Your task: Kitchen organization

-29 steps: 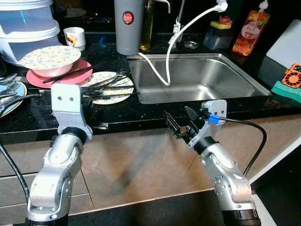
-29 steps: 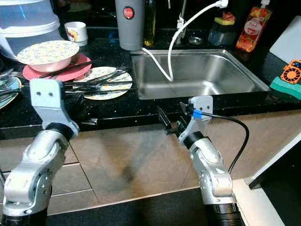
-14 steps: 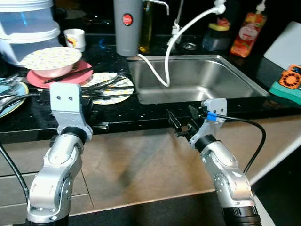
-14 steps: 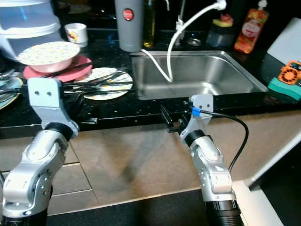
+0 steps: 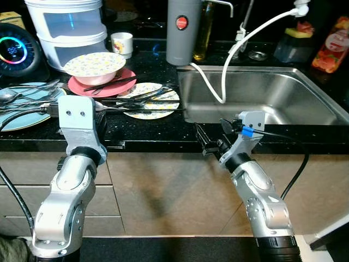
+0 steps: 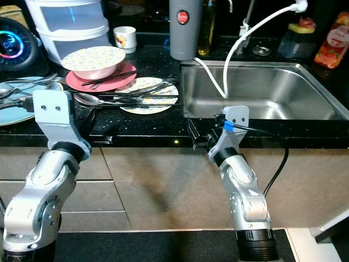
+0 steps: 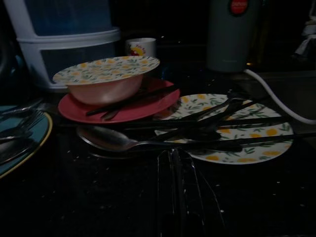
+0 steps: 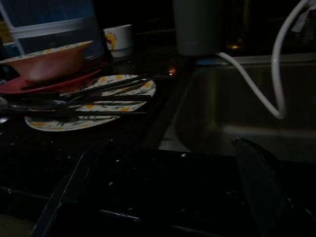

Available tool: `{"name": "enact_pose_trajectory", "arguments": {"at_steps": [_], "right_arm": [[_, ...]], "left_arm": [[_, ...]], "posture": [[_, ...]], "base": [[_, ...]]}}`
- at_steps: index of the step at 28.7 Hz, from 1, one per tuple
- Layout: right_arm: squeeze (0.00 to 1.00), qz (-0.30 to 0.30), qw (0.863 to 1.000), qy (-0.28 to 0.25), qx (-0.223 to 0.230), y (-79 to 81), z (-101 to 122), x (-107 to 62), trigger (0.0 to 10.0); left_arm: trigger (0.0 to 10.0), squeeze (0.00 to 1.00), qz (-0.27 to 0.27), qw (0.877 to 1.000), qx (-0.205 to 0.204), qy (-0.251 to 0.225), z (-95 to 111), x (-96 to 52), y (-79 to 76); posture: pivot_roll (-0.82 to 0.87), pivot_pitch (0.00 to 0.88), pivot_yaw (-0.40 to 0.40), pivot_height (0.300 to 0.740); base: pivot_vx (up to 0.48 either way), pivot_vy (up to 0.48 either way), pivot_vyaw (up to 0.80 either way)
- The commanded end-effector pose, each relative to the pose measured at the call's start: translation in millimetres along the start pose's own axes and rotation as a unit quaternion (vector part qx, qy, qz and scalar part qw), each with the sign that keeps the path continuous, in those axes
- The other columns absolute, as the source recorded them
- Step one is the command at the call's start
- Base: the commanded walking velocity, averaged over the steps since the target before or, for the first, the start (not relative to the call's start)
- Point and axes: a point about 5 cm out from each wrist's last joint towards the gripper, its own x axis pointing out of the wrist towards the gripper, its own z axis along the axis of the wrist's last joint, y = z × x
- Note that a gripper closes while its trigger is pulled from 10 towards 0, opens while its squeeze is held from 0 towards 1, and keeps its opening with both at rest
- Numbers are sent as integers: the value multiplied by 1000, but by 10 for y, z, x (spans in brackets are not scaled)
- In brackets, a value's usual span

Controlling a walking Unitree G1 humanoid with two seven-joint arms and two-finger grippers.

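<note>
Glossy black speckled tabletop [image 5: 147,131] with a rectangular stainless-steel sink [image 5: 262,98] set into its right half; a white flexible hose [image 5: 229,54] loops from the rear edge down into the basin. Left of the sink lies a flat round plate with a yellow-and-green floral print [image 5: 147,101], crossed by several long dark utensils and a shiny metal spoon [image 6: 90,99] whose bowl points toward the left edge. Just behind it, a pink bowl with a speckled yellow interior [image 5: 92,65] sits on a red plate [image 5: 101,87], with black chopsticks [image 5: 109,82] leaning on the red rim. At the left edge a pale blue plate [image 5: 22,106] carries more metal cutlery. Along the rear edge stand stacked translucent white containers [image 5: 68,27], a small white printed cup [image 5: 121,42], a grey cylindrical tumbler with a red badge [image 5: 182,30], an amber oil bottle [image 5: 203,33] and a red-labelled bottle [image 5: 330,49] near the rear right corner. The left gripper [image 7: 175,173] is raised at the front edge, near the spoon, its 2 black fingers lying close together and holding nothing. The right gripper [image 5: 212,144] hovers at the front edge before the sink's left corner, fingers [image 8: 261,182] spread wide and empty. Beige cabinet fronts [image 5: 163,191] fill the space below the front edge.
</note>
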Motion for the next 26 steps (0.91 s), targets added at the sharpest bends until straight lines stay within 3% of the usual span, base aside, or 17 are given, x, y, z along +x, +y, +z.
{"name": "enact_pose_trajectory", "arguments": {"at_steps": [1,13,17,26], "right_arm": [[0,-3,1000,8,9,0,-53,-16,10000],[0,-2,1000,9,10,-3,-54,-23,10000],[0,-2,1000,9,11,-3,-54,-23,10000],[0,0,1000,10,11,2,-55,-23,10000]], "left_arm": [[10000,0,8,1000,15,6,-4,10,20],[10000,0,19,1000,4,13,-19,15,41],[10000,0,25,998,-48,37,-75,13,54],[10000,0,31,999,-29,33,-73,0,80]], "posture": [[-32,121,-34,740],[-37,124,-36,740],[-38,124,-37,740],[-39,125,-40,740]], "base": [[0,0,0],[0,-440,0],[0,240,0],[0,373,0]]}}
